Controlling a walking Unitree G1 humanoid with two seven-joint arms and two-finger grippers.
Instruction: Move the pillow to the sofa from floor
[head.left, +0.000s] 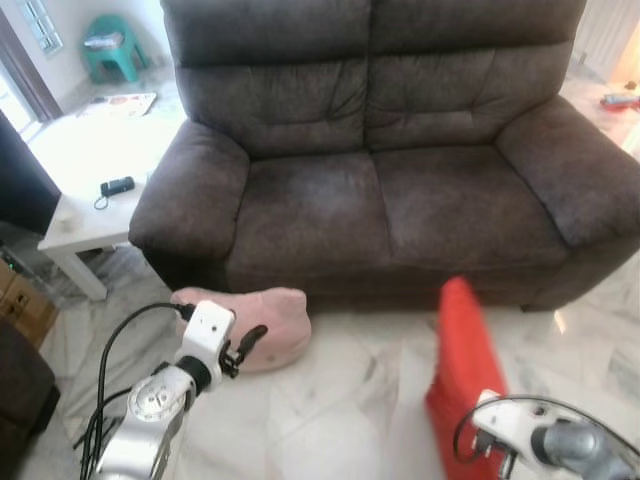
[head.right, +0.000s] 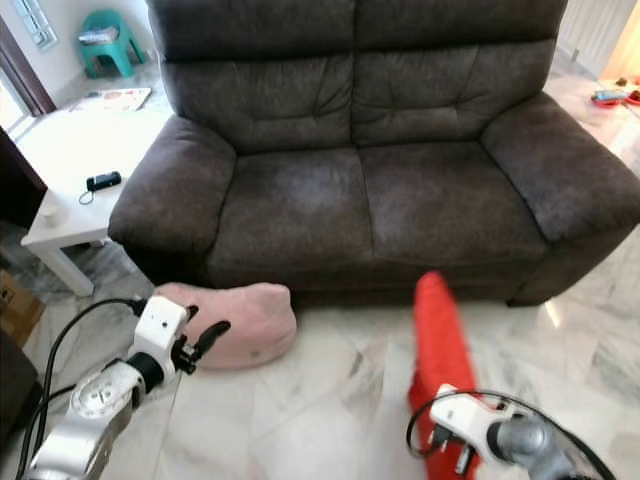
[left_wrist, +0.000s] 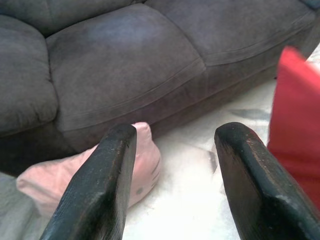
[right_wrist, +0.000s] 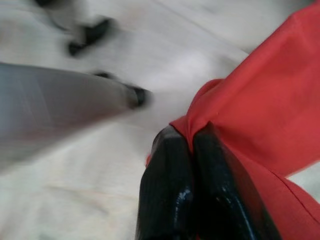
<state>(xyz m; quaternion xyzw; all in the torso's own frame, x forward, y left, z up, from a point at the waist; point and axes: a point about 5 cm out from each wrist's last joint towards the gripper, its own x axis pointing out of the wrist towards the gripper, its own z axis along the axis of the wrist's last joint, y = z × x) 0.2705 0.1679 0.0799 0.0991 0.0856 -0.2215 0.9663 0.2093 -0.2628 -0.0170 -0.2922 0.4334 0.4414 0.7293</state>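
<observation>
Red pillow (head.left: 462, 372) pinched by a fold of its cover between the closed fingers of the right gripper (right_wrist: 192, 145), standing on edge above the marble floor (head.left: 340, 400) just in front of the sofa (head.left: 400, 200), right of centre. Soft and light by the look of it, cloth bunching readily at the pinch; likely to sag and swing from one corner, and the smooth cover could slip out of so narrow a bite. Better taken deeper into the stuffing or near the middle of an edge, not by the loose skin alone. Left gripper (left_wrist: 172, 165) spread wide and holding nothing, poised low over the floor, facing the sofa front. Pink pillow (head.left: 250, 322) lying on the floor against the sofa base, below the left armrest, near the left gripper. Seat cushions bare, so a free landing place straight ahead. White side table (head.left: 85, 215) at the left with a small black device (head.left: 117, 186) on it, well apart from the path. Teal stool (head.left: 113, 45) far back. Only the sofa's front edge to clear on the lift.
</observation>
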